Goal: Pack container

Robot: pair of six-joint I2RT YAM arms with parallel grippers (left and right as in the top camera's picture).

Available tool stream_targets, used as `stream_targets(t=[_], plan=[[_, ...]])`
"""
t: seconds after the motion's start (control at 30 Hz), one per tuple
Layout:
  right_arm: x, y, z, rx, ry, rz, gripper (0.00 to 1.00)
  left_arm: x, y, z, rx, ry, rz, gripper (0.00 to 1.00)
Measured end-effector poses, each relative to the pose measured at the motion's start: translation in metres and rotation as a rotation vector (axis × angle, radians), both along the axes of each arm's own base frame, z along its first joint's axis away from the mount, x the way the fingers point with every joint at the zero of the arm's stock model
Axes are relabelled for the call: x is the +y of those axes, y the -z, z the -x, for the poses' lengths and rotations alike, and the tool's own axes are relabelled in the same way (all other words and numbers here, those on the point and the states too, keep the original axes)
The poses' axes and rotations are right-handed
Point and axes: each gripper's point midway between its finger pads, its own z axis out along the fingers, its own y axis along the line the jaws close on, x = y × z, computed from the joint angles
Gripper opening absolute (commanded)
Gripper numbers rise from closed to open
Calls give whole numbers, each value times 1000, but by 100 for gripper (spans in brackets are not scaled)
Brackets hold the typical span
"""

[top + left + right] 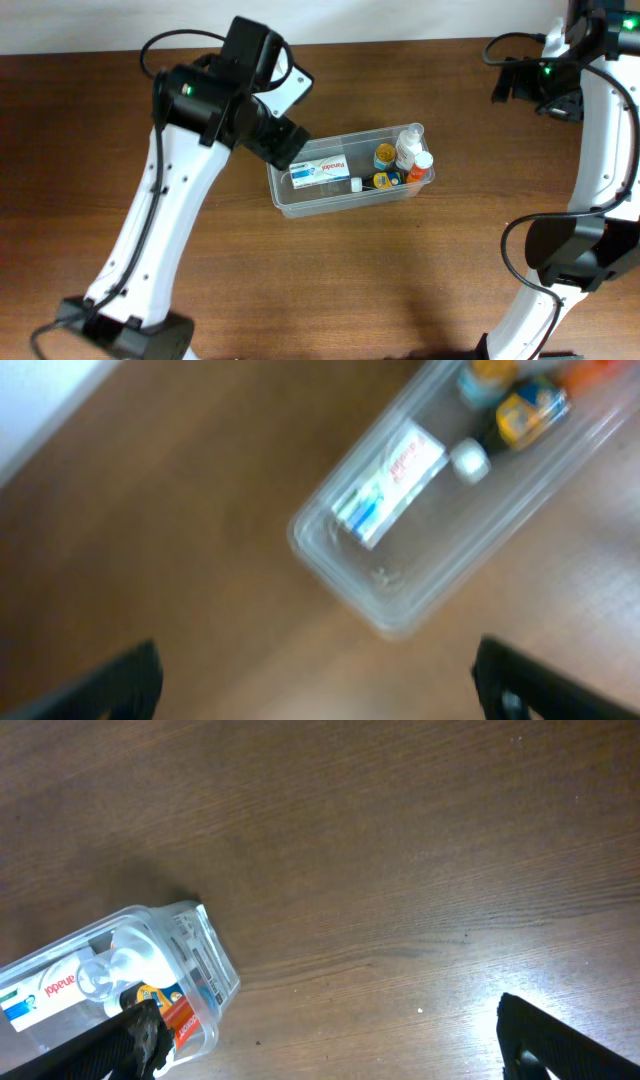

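The clear plastic container sits on the wooden table at the middle. It holds a white box with blue and green print, a yellow-topped bottle, a white bottle, a white-capped orange bottle and a small dark bottle. My left gripper hangs above the container's left end, open and empty. In the left wrist view the container and the box lie ahead of the open fingers. My right gripper is far right at the back, open and empty; the container is at its left.
Brown wooden table all round the container. A white wall strip runs along the back edge. The arm bases stand at the front left and front right.
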Motion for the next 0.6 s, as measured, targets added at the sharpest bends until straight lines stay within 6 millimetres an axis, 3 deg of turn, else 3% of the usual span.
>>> stream_targets(t=[0.13, 0.27, 0.43, 0.6], plan=[[0, 0, 0, 0, 0, 0, 98, 15, -3, -9, -161, -35, 61, 99], [0, 0, 0, -1, 0, 0, 98, 48, 8, 2, -262, -99, 89, 99], [0, 0, 0, -1, 0, 0, 98, 75, 58, 17, -339, -152, 112, 99], [0, 0, 0, -1, 0, 0, 98, 82, 104, 35, -476, -149, 174, 99]])
